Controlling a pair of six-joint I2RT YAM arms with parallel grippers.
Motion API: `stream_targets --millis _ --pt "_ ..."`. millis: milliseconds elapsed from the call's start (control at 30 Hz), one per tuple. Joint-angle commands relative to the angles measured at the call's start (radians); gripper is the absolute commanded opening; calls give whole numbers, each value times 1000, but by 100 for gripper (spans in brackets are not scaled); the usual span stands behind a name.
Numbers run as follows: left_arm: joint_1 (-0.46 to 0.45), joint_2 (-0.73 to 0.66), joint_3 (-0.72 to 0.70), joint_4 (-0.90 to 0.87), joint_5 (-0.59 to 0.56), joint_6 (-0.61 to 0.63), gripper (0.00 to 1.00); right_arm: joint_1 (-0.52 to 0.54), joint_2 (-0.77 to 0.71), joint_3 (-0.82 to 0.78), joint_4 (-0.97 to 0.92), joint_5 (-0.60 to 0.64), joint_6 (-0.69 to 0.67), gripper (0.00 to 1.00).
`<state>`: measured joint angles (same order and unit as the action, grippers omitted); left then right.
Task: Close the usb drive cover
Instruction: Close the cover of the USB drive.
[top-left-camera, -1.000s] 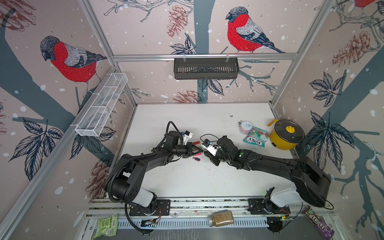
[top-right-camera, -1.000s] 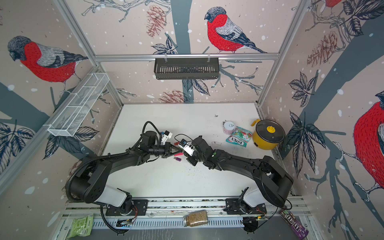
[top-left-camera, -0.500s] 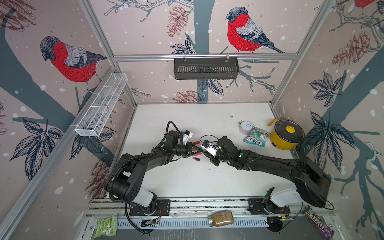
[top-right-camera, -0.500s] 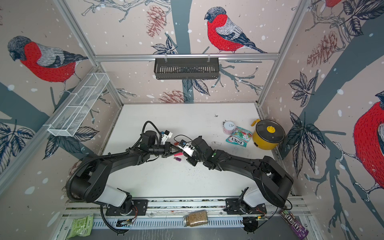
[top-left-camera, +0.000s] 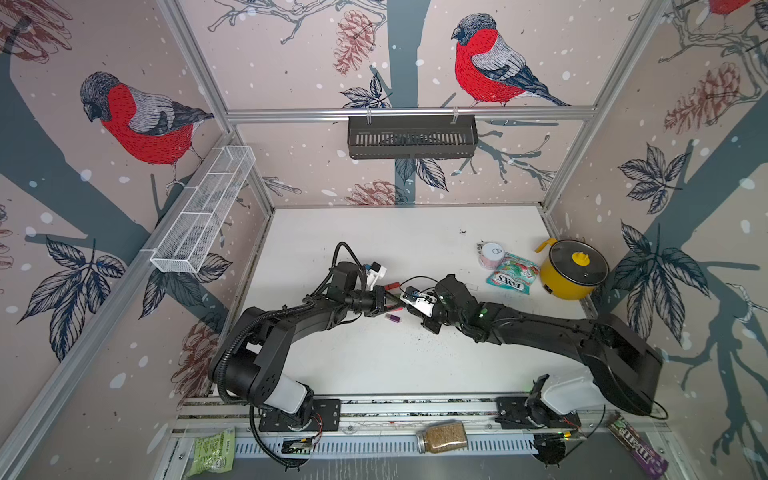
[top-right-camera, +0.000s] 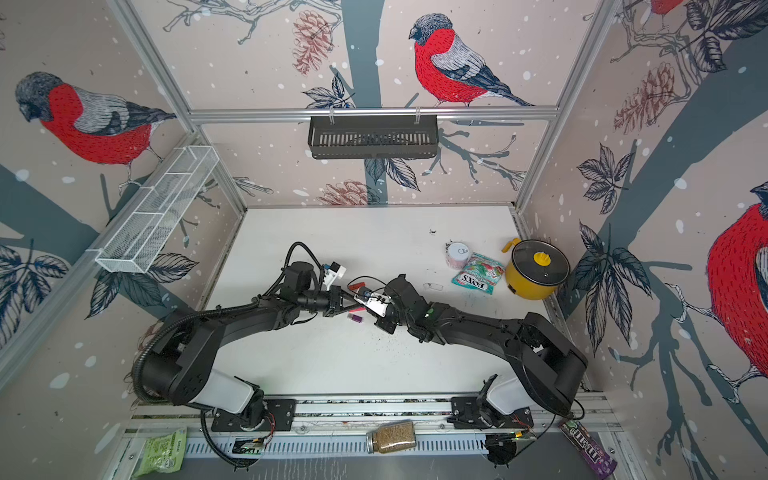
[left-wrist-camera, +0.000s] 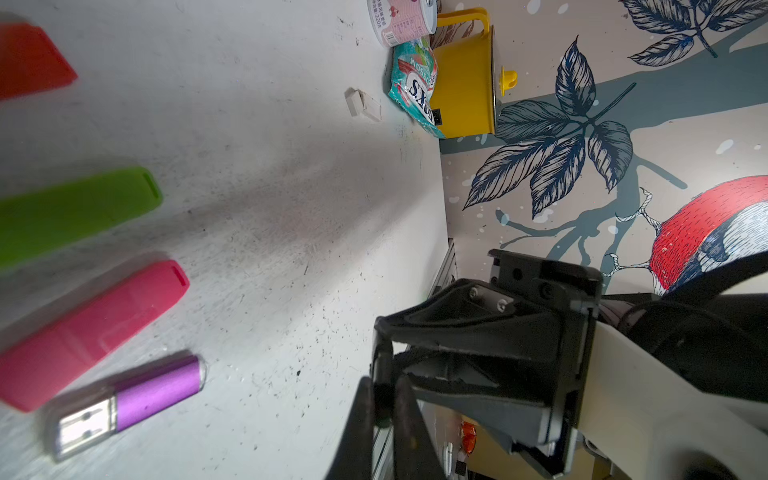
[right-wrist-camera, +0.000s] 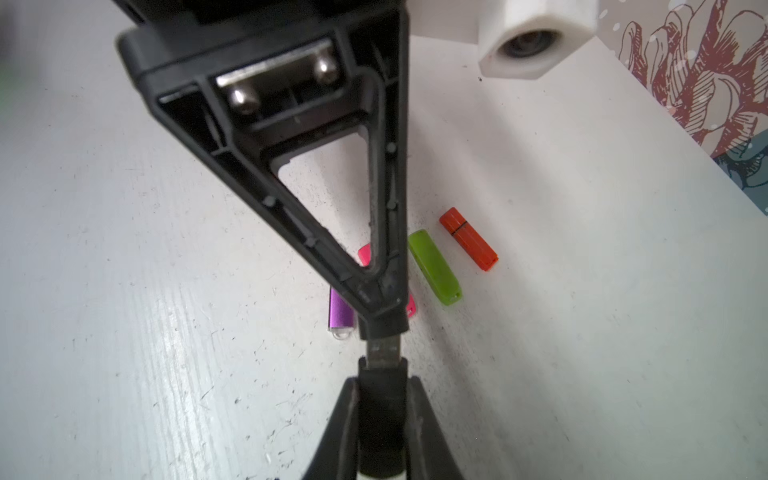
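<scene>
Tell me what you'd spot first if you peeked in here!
Two black arms meet over the middle of the white table: the right gripper pinches a black usb drive, the left gripper its cap. Near them lie an orange drive, green drive, pink drive and purple drive. A yellow pot sits by the right wall.

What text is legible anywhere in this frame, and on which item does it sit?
"FOX'S": on the teal candy bag, upside down in both top views.
"m&m's": on the purple packet beyond the front rail.
Pink can: fine print, too small to read.
Green packet: print too small to read.
</scene>
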<state>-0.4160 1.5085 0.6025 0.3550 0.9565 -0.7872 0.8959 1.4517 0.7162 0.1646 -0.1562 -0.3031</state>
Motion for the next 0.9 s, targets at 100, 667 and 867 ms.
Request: stream_targets --millis 100,667,867 --pt "-4 -2 11 -15 13 24 4 5 25 35 138 -138 -61 14" --pt "-4 -15 25 -83 -20 73 4 -56 87 114 42 -226 -116 14" --pt "-9 -2 18 -76 -20 70 4 -54 87 103 135 -208 -79 14"
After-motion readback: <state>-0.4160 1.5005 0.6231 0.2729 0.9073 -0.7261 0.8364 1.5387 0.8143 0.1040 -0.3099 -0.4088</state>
